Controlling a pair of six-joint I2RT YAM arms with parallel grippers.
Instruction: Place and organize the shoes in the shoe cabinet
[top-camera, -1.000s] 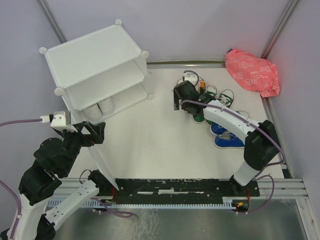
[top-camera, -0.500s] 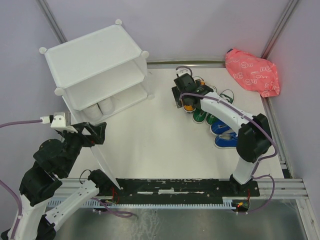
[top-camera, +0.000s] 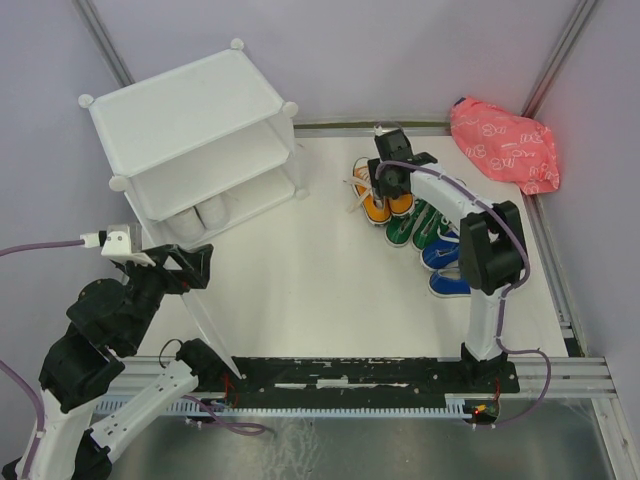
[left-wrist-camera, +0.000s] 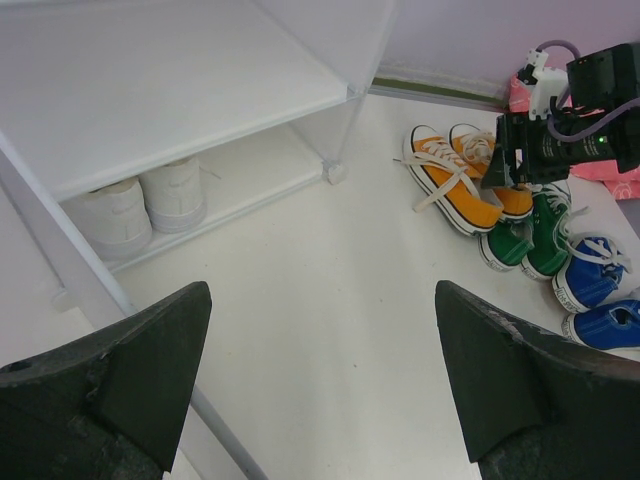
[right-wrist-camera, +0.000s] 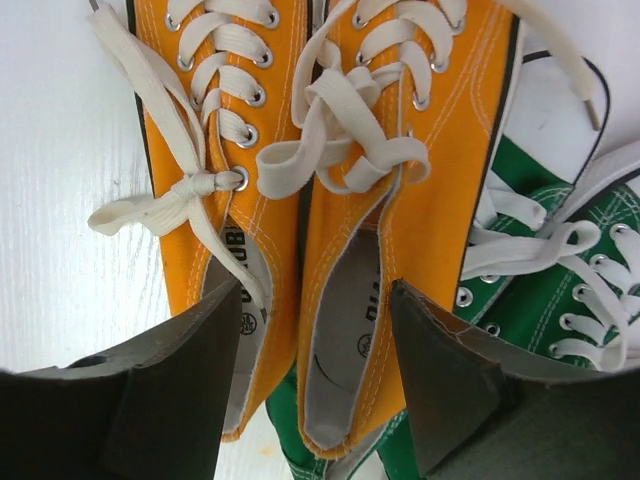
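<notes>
Fingers on the right arm (right-wrist-camera: 170, 400) stand parted over the heels of the orange shoes (right-wrist-camera: 440, 200) near the far edge of the tabletop (top-camera: 330, 290); fingers on the left arm (left-wrist-camera: 120, 390) gape wide, empty.

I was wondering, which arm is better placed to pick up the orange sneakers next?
Right. Its pincer hangs directly over the orange sneakers, jaws spread above their heel ends, while the left pincer sits open across the table, near the shoe cabinet.
</notes>
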